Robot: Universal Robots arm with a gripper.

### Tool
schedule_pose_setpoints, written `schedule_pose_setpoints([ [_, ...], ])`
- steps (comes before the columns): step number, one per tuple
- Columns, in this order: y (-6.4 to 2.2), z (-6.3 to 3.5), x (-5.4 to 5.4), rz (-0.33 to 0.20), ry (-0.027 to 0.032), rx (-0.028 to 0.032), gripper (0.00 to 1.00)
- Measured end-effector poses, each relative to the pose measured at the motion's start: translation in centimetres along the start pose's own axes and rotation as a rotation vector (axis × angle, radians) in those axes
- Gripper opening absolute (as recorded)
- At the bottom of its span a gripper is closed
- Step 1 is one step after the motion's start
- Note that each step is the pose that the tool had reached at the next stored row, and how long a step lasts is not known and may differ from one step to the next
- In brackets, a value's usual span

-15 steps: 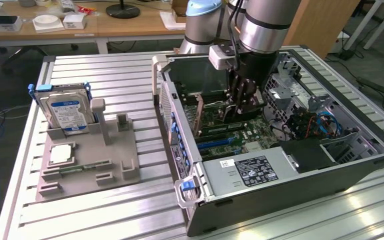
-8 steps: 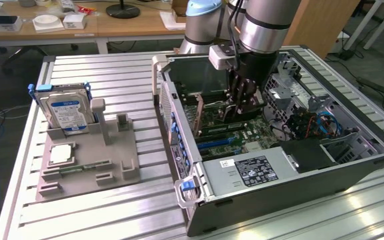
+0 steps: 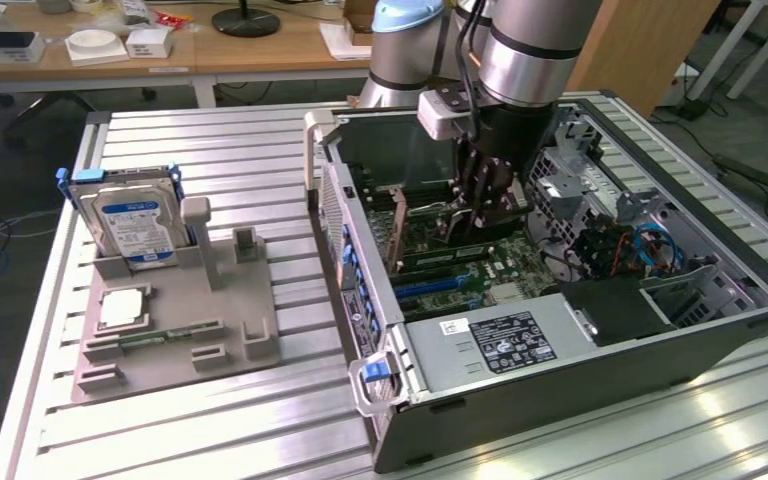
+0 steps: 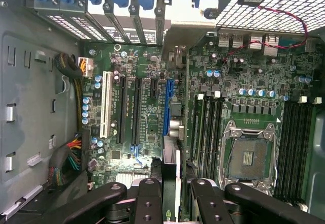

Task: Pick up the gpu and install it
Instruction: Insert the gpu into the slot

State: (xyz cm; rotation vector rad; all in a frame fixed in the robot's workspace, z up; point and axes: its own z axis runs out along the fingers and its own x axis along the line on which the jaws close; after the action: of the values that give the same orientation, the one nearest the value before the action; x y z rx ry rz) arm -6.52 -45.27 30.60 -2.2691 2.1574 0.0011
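the end effector (image 4: 175,186), clamped on the gpu (image 4: 172,155), holds it edge-down at the blue slot (image 4: 167,102) inside the case (image 3: 704,345) (pickup done, seating seemingly unfinished).

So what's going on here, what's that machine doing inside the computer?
A robot arm reaches into an open computer case lying on a metal table. Its claw grips the gpu, a thin card held on edge over the motherboard, close by the long blue slot. Whether the card is pushed home cannot be told. A hard drive stands in a grey holder beside the case.
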Motion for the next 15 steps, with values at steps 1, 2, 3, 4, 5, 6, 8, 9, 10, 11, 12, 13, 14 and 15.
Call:
schedule_pose_setpoints([
  [1,0.0,0.0,0.0,0.0,0.0,0.0,0.27],
  [2,0.0,0.0,0.0,0.0,0.0,0.0,0.27],
  [3,0.0,0.0,0.0,0.0,0.0,0.0,0.27],
  [4,0.0,0.0,0.0,0.0,0.0,0.0,0.27],
  [5,0.0,0.0,0.0,0.0,0.0,0.0,0.27],
  [6,0.0,0.0,0.0,0.0,0.0,0.0,0.27],
  [8,0.0,0.0,0.0,0.0,0.0,0.0,0.27],
  [9,0.02,0.01,0.0,0.0,0.0,0.0,0.27],
  [10,0.07,0.02,0.0,0.0,-0.0001,0.0001,0.27],
  [11,0.17,0.04,-0.01,0.0,-0.0002,0.0001,0.27],
  [12,0.28,0.05,-0.01,0.0,-0.0001,0.0001,0.27],
  [13,0.35,0.06,-0.02,0.0,0.0001,0.0,0.27],
  [14,0.4,0.08,-0.02,0.0,0.0002,-0.0001,0.27],
  [15,0.42,0.1,-0.02,0.0,0.0002,-0.0001,0.27],
])
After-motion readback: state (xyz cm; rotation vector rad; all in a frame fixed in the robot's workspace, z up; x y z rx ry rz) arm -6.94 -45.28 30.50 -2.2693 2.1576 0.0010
